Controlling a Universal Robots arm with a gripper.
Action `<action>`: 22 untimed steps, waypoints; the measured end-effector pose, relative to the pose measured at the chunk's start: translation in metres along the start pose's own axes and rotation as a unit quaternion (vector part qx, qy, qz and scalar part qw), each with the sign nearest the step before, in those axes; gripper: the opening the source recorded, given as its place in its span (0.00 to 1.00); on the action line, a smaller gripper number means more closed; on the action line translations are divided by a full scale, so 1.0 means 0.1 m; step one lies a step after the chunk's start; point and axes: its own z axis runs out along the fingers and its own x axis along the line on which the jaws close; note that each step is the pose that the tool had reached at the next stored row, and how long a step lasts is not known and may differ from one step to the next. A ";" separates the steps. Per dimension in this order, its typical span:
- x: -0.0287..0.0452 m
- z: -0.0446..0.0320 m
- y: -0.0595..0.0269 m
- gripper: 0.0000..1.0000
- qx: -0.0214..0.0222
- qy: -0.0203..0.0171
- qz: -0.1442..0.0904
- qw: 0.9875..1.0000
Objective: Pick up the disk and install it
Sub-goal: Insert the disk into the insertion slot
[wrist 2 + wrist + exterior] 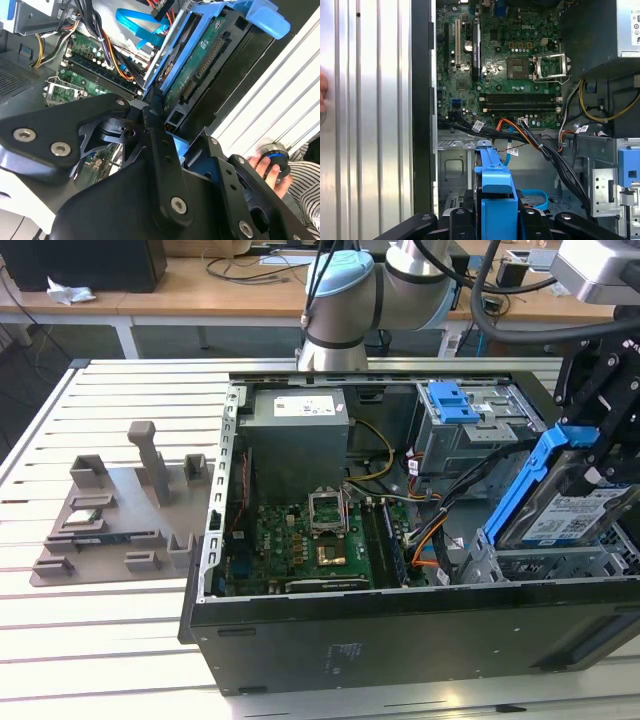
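Observation:
The disk (568, 508) is a silver drive with a white-and-blue label in a blue plastic bracket. It hangs tilted over the metal drive bay (560, 560) at the exterior view's right end of the open computer case (400, 640). My gripper (580, 435) is shut on the bracket's upper end. In the second wrist view the disk (200, 55) shows its green circuit board between the black fingers (152, 130) of the gripper (175, 137). In the first wrist view the gripper (495, 217) clamps the blue bracket (494, 185) above the bay floor.
Inside the case lie the motherboard (310, 540), a grey metal box (295, 440), cable bundles (440, 530) and a blue latch (450, 400) on the upper cage. A grey fixture (120, 510) sits on the slatted table. A person's hand (265, 167) holds a knob beside the case.

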 end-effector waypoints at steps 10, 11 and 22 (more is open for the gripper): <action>0.000 0.003 0.000 0.42 0.000 0.000 0.000 1.000; 0.000 0.003 0.000 0.24 0.000 0.000 0.000 1.000; 0.000 0.002 -0.001 0.11 0.000 0.000 0.000 1.000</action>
